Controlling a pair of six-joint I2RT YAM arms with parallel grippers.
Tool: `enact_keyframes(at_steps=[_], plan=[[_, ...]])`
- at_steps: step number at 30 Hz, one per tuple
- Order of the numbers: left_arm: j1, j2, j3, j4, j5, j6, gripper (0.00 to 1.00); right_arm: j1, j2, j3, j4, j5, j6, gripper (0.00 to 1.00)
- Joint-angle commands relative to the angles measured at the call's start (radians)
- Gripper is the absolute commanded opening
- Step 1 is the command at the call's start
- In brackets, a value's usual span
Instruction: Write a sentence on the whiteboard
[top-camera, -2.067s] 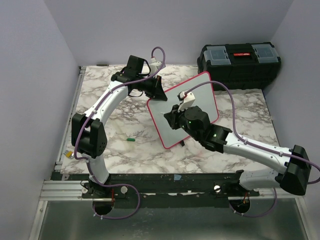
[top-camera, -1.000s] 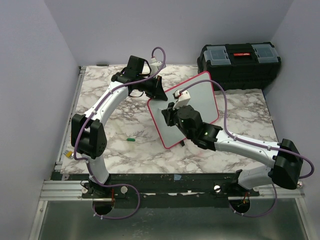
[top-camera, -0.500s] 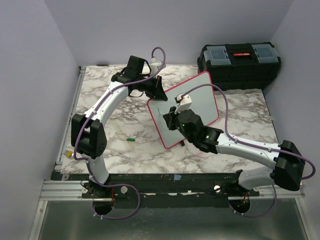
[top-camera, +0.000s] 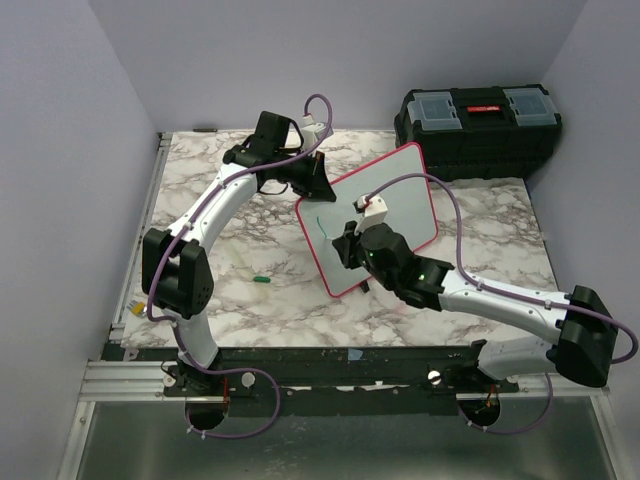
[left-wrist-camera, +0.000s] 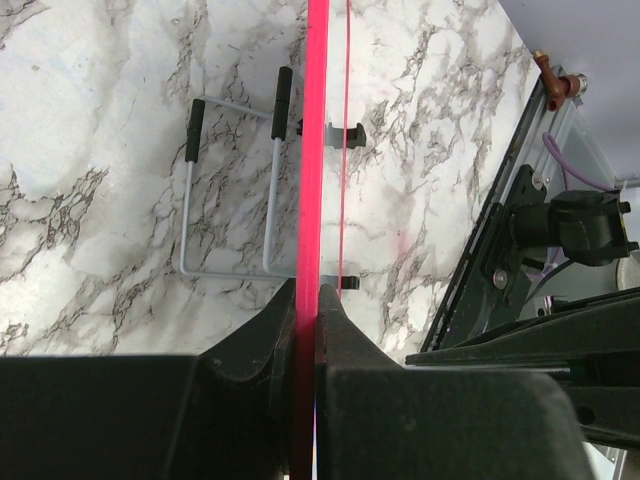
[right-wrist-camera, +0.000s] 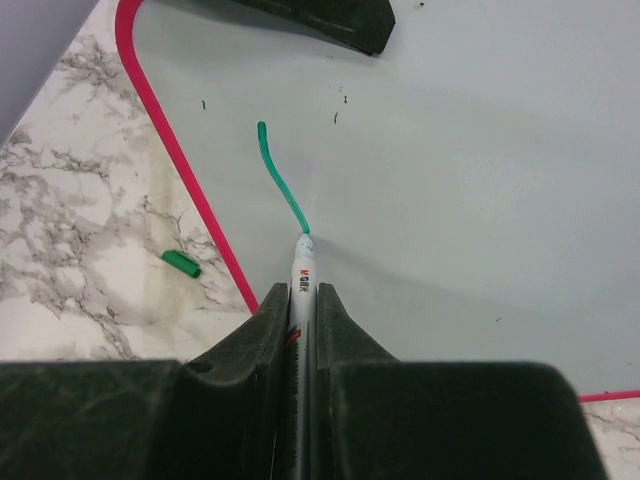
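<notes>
The whiteboard (top-camera: 400, 190), white with a red-pink rim, stands tilted on the marble table. My left gripper (top-camera: 317, 186) is shut on its upper left edge; the left wrist view shows the rim (left-wrist-camera: 317, 150) edge-on between the closed jaws of the left gripper (left-wrist-camera: 305, 300). My right gripper (top-camera: 346, 246) is shut on a white marker (right-wrist-camera: 303, 270), whose tip touches the board (right-wrist-camera: 480, 200). Of the sentence, only one short curved green stroke (right-wrist-camera: 280, 175) shows, ending at the marker tip. It is faint in the top view (top-camera: 318, 222).
A green marker cap (top-camera: 261, 279) lies on the table left of the board, also seen in the right wrist view (right-wrist-camera: 181, 263). A black toolbox (top-camera: 478, 118) stands at the back right. A wire stand (left-wrist-camera: 235, 180) lies behind the board.
My right gripper has moved the marker down the board's left part, leaving a short green stroke. The left gripper and the board have not moved.
</notes>
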Motion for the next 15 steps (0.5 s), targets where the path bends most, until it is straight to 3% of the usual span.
enact_keyframes(at_steps=[1,15], plan=[[-0.006,-0.023,-0.014,0.002,-0.141,0.058,0.0,0.0,-0.057,0.022,-0.015,-0.069,-0.004,0.01],[-0.007,-0.025,-0.014,-0.004,-0.142,0.064,0.0,0.0,-0.004,0.074,0.034,0.1,0.016,0.01]])
